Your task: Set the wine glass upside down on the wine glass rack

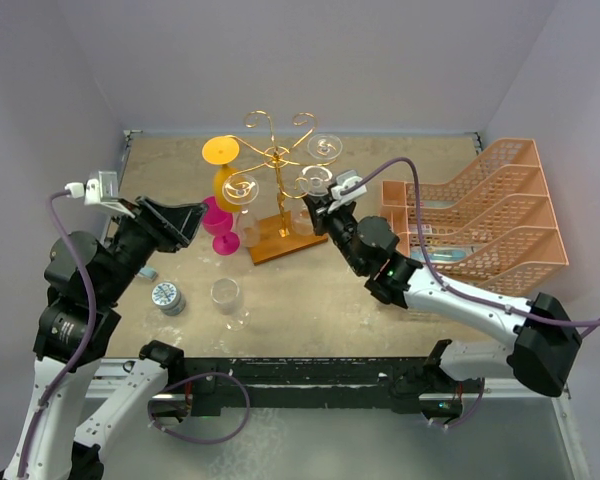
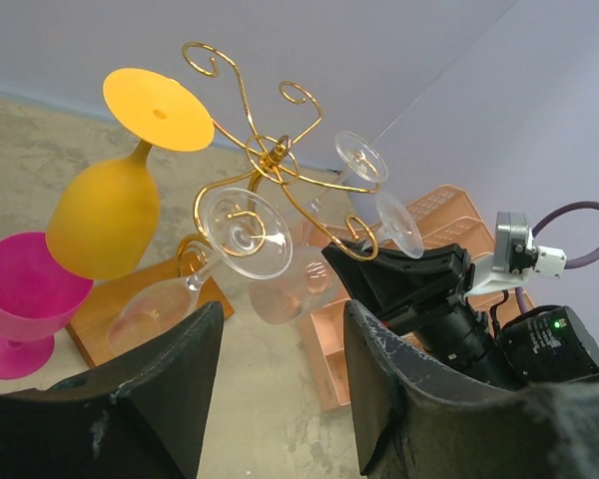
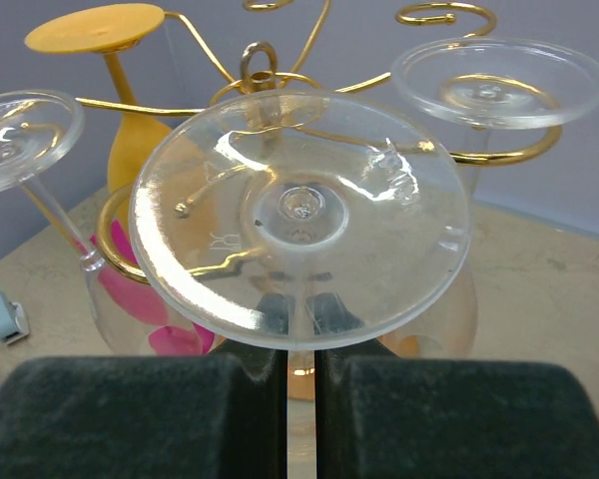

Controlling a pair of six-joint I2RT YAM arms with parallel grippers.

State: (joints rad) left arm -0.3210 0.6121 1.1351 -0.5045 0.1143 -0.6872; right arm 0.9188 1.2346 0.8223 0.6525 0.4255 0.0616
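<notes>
The right gripper is clenched on the stem of a clear wine glass, its two dark fingers pressed close with only a thin slit between them. The glass is upside down, its round foot turned up toward the wrist camera and its bowl hanging below, partly hidden behind the fingers. It sits right at the wine glass rack, with a gold wire arm passing under the foot; whether the wire already bears the glass cannot be told. In the top view the right gripper reaches in from the right to the rack's near-right side, above the brown wooden base.

Around the same post hang other upturned glasses: a clear one at the far right, a clear one at the near left and an orange glass at the far left. A pink glass stands upright on the tabletop just left of the base.

The left gripper is released, jaws well apart and holding nothing, raised to the left of the rack and pointing at it. Nearer the arms stand an upright clear glass and a small round tin. A salmon-pink tiered tray lies at the right edge
</notes>
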